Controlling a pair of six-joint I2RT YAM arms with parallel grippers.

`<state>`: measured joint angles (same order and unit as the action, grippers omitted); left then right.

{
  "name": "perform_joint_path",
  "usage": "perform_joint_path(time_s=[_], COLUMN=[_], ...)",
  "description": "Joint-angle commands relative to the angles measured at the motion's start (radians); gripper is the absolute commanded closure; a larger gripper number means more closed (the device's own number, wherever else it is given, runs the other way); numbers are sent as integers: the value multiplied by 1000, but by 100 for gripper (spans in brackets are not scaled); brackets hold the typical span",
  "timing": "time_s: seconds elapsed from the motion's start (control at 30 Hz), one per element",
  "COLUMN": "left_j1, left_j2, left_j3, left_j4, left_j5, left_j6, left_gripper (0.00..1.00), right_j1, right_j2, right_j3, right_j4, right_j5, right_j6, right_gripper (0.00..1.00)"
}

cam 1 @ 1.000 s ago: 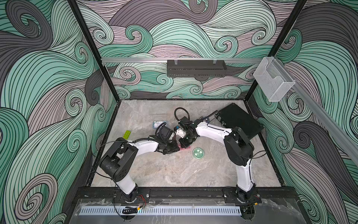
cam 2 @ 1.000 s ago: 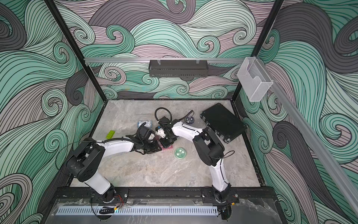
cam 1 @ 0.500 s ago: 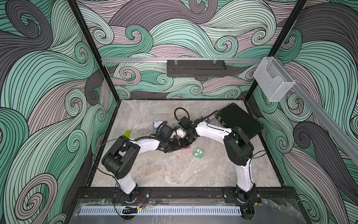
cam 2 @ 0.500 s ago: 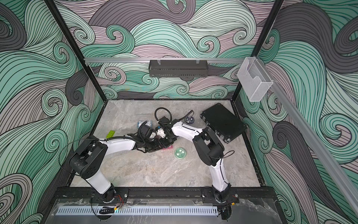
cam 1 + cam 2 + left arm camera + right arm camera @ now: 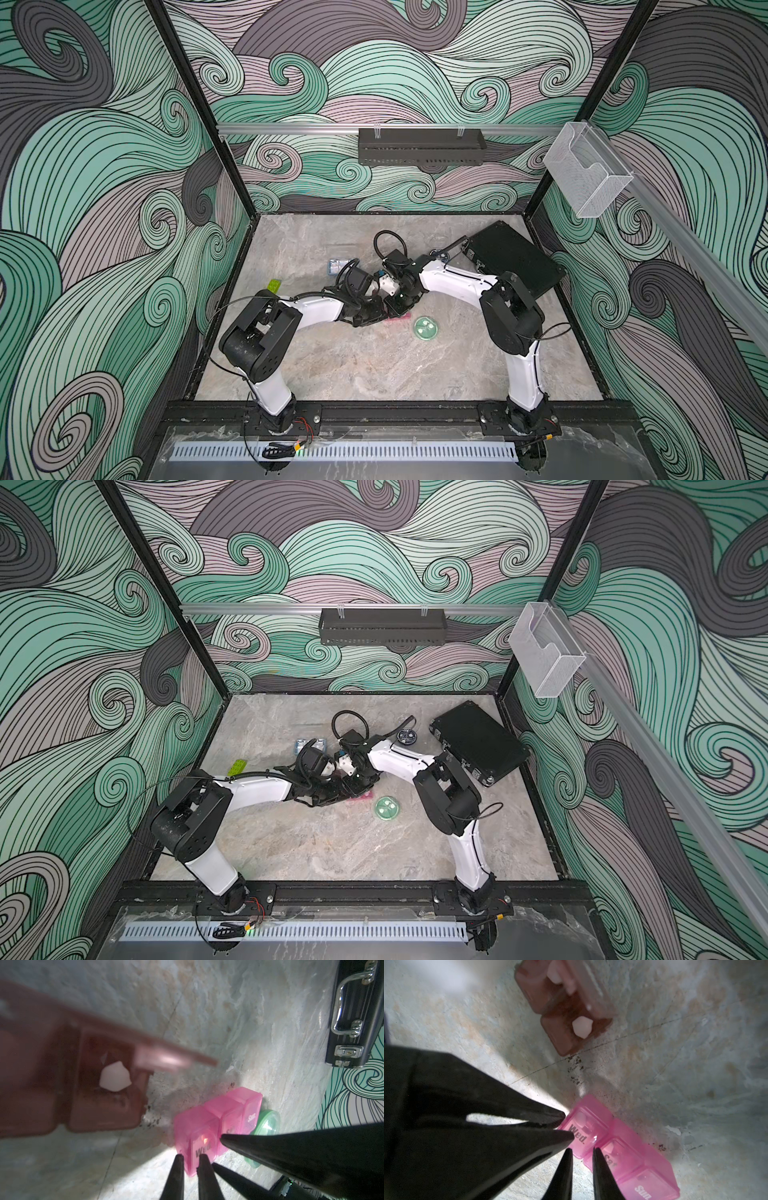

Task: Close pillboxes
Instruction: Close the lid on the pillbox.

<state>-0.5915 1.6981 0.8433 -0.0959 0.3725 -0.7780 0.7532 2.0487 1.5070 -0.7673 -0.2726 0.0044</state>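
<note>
The pink pillbox [image 5: 610,1147] lies on the table with its Wed, Sat and Sun lids down; in both top views only a pink sliver [image 5: 397,320] [image 5: 362,797] shows under the two wrists. My left gripper [image 5: 190,1156] is nearly shut, its tips against the Wed end. My right gripper [image 5: 582,1149] stands slightly open at the box's side, where Wed meets Sat. Close by, the brown pillbox [image 5: 566,1022] [image 5: 93,1095] has its lids up and white pills showing. The round green pillbox [image 5: 425,328], pale blue pillbox [image 5: 338,266] and dark blue round pillbox [image 5: 406,737] lie apart.
A large black case [image 5: 513,266] [image 5: 357,1022] lies at the back right against the wall. A lime green brick [image 5: 274,285] sits near the left wall. Both arms cross low over the table's middle, and bare marble lies in front of them.
The left jaws have narrowed to nearly shut at the pink box's end. The right fingers have parted a little. Both wrists stay at the pink box, and the left arm has shifted slightly.
</note>
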Motion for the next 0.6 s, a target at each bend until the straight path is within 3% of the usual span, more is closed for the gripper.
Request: perform_joint_path(time_s=[0.0,0.57], left_j1=[-5,-7], left_j2=[35,86], left_j3=[-2,34], left_j4=[-27,-26], left_j5=[-20,-15], left_j6=[4,1], left_gripper=[91,87], right_j1=[5,14], right_j2=[47,89], right_j3=[3,32], right_j4=[-35,-86], right_j5=[27,110], right_j6=[6,14], right_gripper=[79,77])
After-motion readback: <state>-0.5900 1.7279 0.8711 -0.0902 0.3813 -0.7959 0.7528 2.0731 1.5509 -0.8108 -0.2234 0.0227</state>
